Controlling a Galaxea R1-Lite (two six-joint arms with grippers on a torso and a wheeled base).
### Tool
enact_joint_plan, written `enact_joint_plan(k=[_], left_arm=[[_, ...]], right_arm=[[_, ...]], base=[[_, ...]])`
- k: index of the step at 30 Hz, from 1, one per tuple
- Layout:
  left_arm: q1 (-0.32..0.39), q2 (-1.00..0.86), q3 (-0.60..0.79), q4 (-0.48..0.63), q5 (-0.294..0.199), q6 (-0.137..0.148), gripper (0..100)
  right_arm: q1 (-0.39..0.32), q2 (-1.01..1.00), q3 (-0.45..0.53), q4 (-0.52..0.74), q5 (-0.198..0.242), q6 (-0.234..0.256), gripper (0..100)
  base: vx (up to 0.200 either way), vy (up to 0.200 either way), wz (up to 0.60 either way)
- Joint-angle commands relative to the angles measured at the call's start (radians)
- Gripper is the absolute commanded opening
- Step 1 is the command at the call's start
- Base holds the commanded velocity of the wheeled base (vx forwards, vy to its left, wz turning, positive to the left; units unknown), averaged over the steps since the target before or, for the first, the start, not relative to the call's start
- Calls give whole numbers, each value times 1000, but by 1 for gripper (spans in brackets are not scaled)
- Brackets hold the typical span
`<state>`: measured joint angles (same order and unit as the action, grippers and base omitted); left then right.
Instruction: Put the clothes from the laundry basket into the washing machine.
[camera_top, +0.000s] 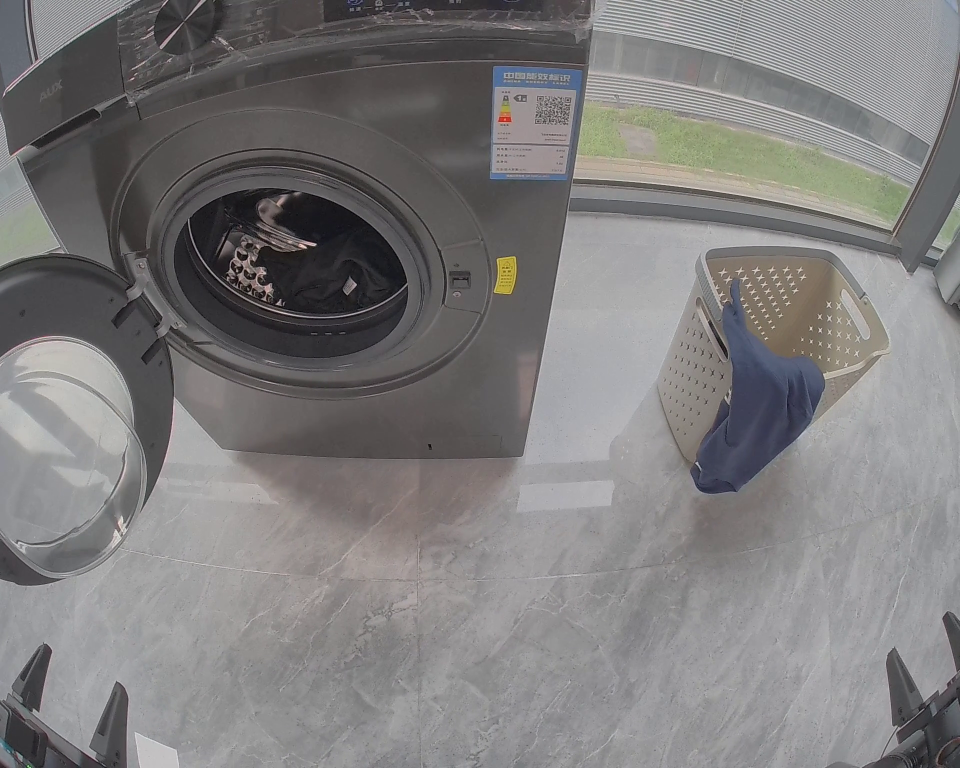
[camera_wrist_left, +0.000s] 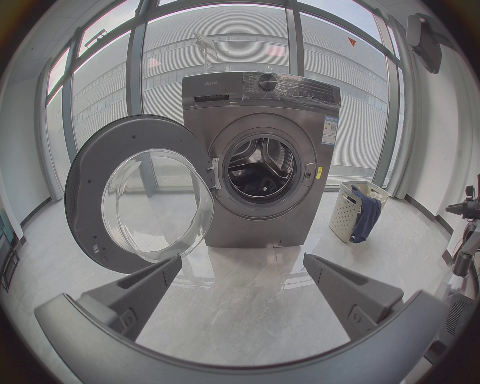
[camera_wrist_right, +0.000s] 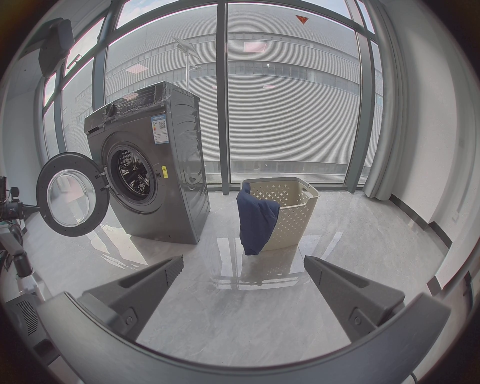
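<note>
A grey washing machine (camera_top: 330, 260) stands at the back left with its round door (camera_top: 70, 420) swung open to the left. Dark clothes (camera_top: 325, 275) lie inside the drum. To the right on the floor stands a cream laundry basket (camera_top: 800, 300), with a blue garment (camera_top: 760, 400) draped over its front rim and hanging down outside. My left gripper (camera_top: 72, 695) is low at the near left, open and holding nothing. My right gripper (camera_top: 930, 670) is low at the near right, also open, well short of the basket (camera_wrist_right: 292, 210) and the blue garment (camera_wrist_right: 256, 217).
Grey tiled floor (camera_top: 480, 600) stretches between me and the machine and basket. Large windows (camera_top: 760, 110) run behind them. The open door (camera_wrist_left: 135, 195) juts out over the floor at the left.
</note>
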<state>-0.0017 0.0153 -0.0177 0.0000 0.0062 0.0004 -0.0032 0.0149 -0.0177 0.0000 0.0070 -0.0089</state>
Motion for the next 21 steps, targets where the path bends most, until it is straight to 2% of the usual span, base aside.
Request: enact_joint_plan(k=[1,9,18,21], left_arm=[[0,-15,18,0,0,0,100],[0,-15,18,-2,-3,3,100],[0,-15,18,0,-3,1,100],[0,-15,18,0,3,0,100]], right_arm=[[0,-3,16,0,1,0,100],[0,-3,16,0,1,0,100],[0,-3,16,0,1,0,100],[0,-4,16,0,1,0,100]], base=[[0,-200,0],[0,-200,0],[0,0,0],[0,-200,0]])
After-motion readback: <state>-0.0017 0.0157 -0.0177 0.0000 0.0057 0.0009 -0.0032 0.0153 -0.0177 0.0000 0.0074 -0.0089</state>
